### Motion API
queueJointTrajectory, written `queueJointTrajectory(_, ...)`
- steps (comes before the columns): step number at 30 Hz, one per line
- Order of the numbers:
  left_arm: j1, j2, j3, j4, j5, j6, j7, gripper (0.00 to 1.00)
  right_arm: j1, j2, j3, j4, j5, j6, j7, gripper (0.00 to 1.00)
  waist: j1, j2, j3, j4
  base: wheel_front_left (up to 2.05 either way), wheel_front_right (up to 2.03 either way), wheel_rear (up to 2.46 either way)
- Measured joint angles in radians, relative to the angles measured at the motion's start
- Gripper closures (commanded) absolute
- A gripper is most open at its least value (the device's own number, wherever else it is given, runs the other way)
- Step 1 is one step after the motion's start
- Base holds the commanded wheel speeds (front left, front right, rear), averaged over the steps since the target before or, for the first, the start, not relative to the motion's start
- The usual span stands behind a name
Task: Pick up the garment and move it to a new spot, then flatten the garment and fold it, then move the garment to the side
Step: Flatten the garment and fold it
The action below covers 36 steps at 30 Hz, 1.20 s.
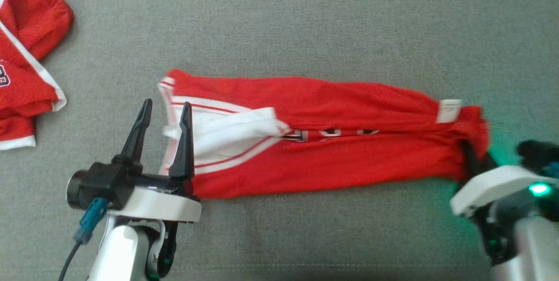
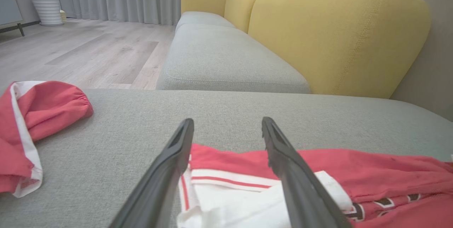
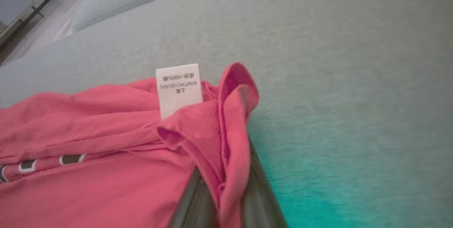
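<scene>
A white cloth tag (image 3: 179,90) on the red fabric garment (image 3: 88,171) reads, upside down, "60MTH (120/60)" and "100%"; the garment's dark lettering (image 3: 70,159) is unreadable.

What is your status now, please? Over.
Right gripper shut on garment, right end. Left gripper open, astride its white-trimmed left edge. Garment lies long on grey cushion. Second red garment far left, apart.

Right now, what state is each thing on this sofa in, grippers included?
garment, stretched long and narrow on the grey cushion
left gripper, open, at the garment's white-trimmed end
right gripper, shut on the garment's labelled end
label, exposed near the pinched end
second red garment, crumpled, lying apart
</scene>
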<state>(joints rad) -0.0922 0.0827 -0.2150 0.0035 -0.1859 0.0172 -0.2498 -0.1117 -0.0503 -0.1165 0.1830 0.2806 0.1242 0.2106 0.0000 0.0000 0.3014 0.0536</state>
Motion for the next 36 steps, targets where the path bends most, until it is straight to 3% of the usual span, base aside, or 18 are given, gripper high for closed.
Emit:
queueJointTrajectory(8,0.0,-0.012,0.004,0.0,0.007,-0.001,0.0,0.0,-0.002,-0.081,-0.213,-0.022,0.016,0.0,0.035,1.0,0.0,0.0,-0.007,0.0,0.0,0.0,0.0)
queueJointTrajectory(12,0.0,-0.019,0.011,0.0,0.007,-0.002,0.0,0.0,-0.004,-0.091,-0.23,-0.071,0.019,0.0,0.059,1.0,0.0,0.0,-0.014,-0.003,0.0,0.0,0.0)
queueJointTrajectory(19,0.004,-0.021,0.029,0.001,0.009,-0.01,0.0,0.0,-0.062,-0.032,-0.004,-0.294,0.096,0.0,0.162,1.0,0.0,0.0,-0.039,-0.018,0.0,0.0,0.0)
queueJointTrajectory(23,0.004,-0.023,0.028,0.003,0.009,-0.014,0.0,0.0,-0.069,-0.018,0.121,-0.326,0.137,0.0,0.182,1.0,0.0,0.0,-0.046,-0.015,0.0,0.0,0.0)
queueJointTrajectory(27,0.004,-0.025,0.02,0.008,0.008,-0.018,0.0,0.0,-0.069,-0.01,0.302,-0.274,0.202,0.0,0.177,1.0,0.0,0.0,-0.047,0.005,0.0,0.0,0.0)
queueJointTrajectory(31,0.004,-0.026,0.011,0.012,0.008,-0.018,0.0,0.0,-0.073,-0.01,0.463,-0.163,0.3,0.0,0.095,1.0,0.0,0.0,-0.04,0.03,0.0,0.0,0.0)
queueJointTrajectory(36,0.003,-0.028,0.006,0.015,0.008,-0.019,0.0,0.0,-0.142,-0.011,0.593,-0.017,0.323,0.0,-0.008,1.0,0.0,0.0,-0.024,0.054,0.0,0.0,0.0)
